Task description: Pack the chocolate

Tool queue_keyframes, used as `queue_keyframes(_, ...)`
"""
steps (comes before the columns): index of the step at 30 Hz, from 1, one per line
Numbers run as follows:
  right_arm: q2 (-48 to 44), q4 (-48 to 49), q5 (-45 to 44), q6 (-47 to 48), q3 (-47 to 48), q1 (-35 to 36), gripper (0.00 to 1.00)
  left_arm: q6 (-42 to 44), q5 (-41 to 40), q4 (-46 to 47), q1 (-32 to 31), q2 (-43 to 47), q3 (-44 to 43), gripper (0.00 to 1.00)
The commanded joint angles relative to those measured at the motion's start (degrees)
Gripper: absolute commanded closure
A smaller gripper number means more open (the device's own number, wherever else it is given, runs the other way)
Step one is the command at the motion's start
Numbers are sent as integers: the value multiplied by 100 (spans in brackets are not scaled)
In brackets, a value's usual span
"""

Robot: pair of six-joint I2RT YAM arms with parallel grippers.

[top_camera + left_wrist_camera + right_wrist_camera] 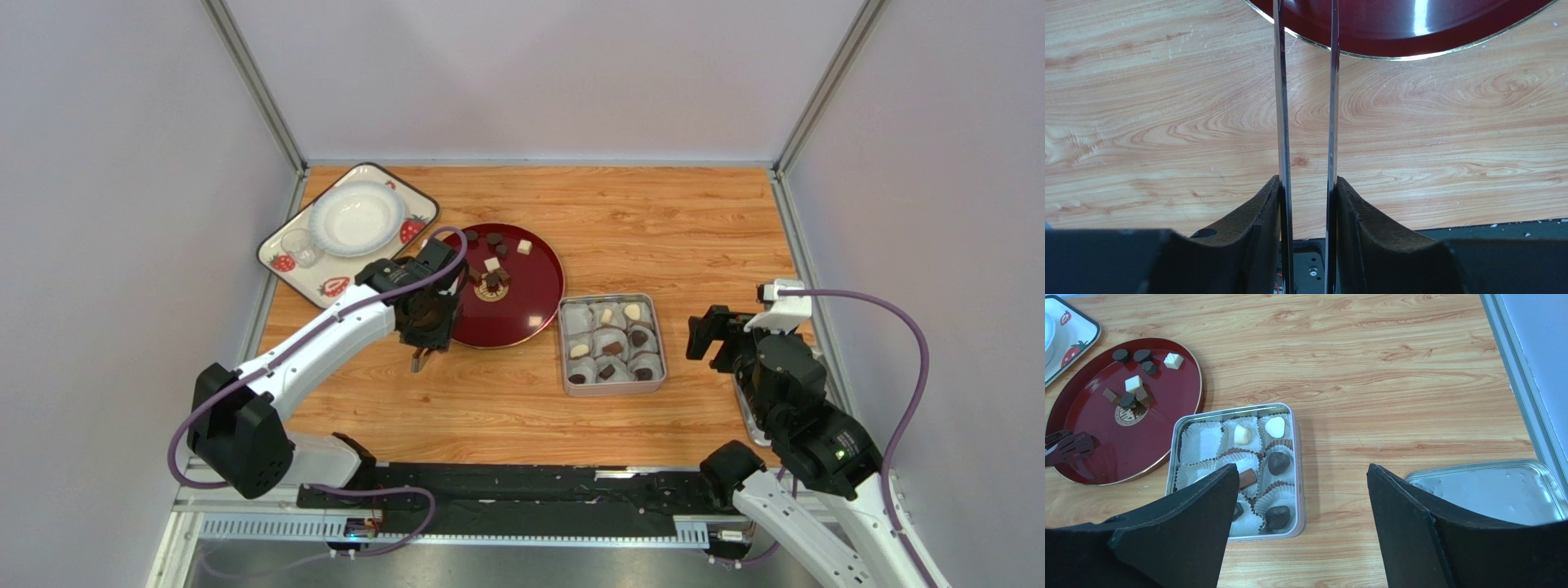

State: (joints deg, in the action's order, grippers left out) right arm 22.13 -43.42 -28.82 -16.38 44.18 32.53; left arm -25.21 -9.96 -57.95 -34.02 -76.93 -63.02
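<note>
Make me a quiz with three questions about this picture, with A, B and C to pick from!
1. Where is the grey tin?
A. Right of the round plate
B. On the strawberry tray
C. In a hand

2. What colour is the round plate?
A. Blue
B. Green
C. Dark red

3. Which hand is open and empty?
A. Left
B. Right
C. Both

Answers:
1 A: the grey tin sits just to the right of the round plate.
2 C: it shines dark red.
3 B: the right hand has its fingers wide apart with nothing between, while the left hand grips metal tweezers.
</note>
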Motion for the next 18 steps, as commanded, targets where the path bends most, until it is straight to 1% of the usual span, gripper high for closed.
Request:
queue_keyframes(1,-51,246,17,83,11,-10,20,-54,108,127,27,-68,-43,62)
queue_keyframes(4,-60,246,17,82,11,-10,20,-19,239,109,36,-33,-157,70)
queue_keyframes(13,-68,246,25,74,11,-10,20,218,881,135,-17,344,-552,70)
queue_keyframes(16,-68,255,25,65,3,-10,20,280,952,135,-166,415,-798,70)
queue_keyframes(18,-60,255,17,74,11,-10,20,376,1118,126,-394,380,-1061,70)
